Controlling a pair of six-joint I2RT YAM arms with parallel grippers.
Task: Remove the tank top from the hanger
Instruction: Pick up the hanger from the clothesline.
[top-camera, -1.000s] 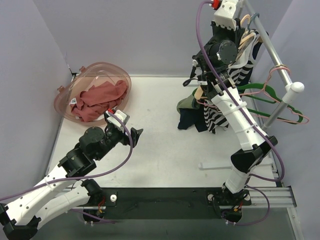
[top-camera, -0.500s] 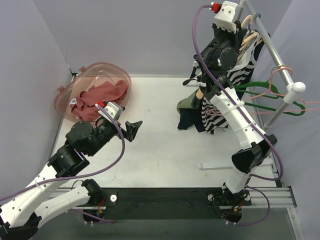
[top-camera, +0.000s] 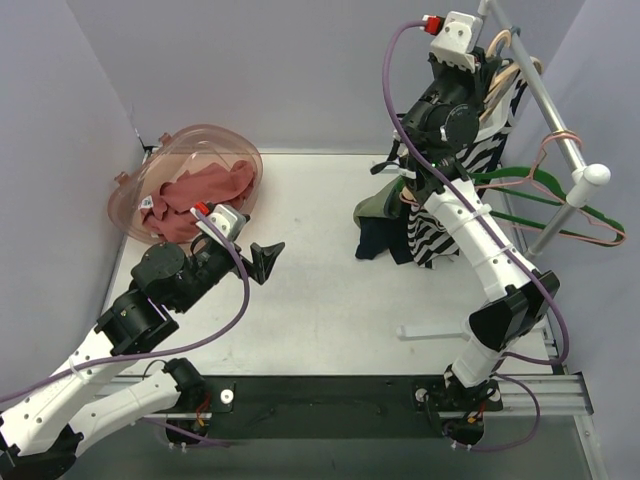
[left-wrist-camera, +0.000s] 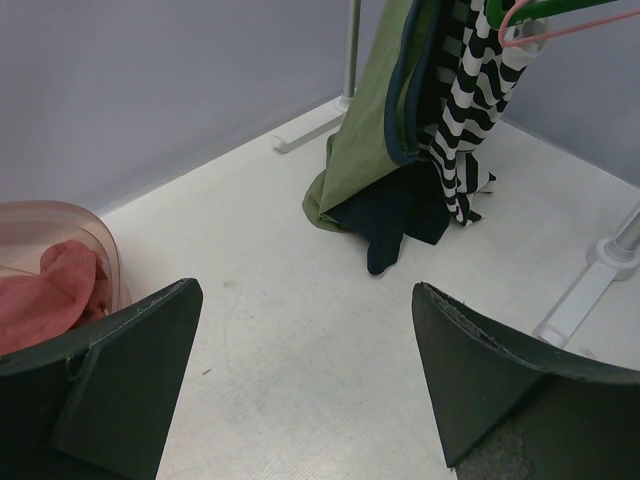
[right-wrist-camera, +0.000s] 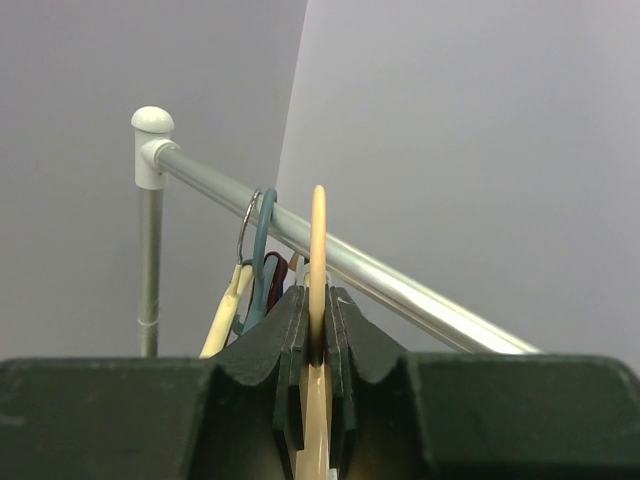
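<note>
My right gripper is shut on the hook of a cream hanger, right beside the metal rail. In the top view that gripper is high at the back right. The black-and-white striped tank top hangs below it, its lower end reaching the table. Olive green cloth and navy cloth hang and pool beside it. My left gripper hovers open over the table's left half, with nothing between its fingers. Its camera faces the striped top and green cloth from a distance.
A pink basket holding red cloth stands at the back left. Empty green and pink hangers hang on the rail. More hanger hooks crowd the rail near my right fingers. The rack's foot rests on the table.
The right arm has moved the cream hanger slightly towards the front and the rail. The left arm drew back to the left, then held still.
</note>
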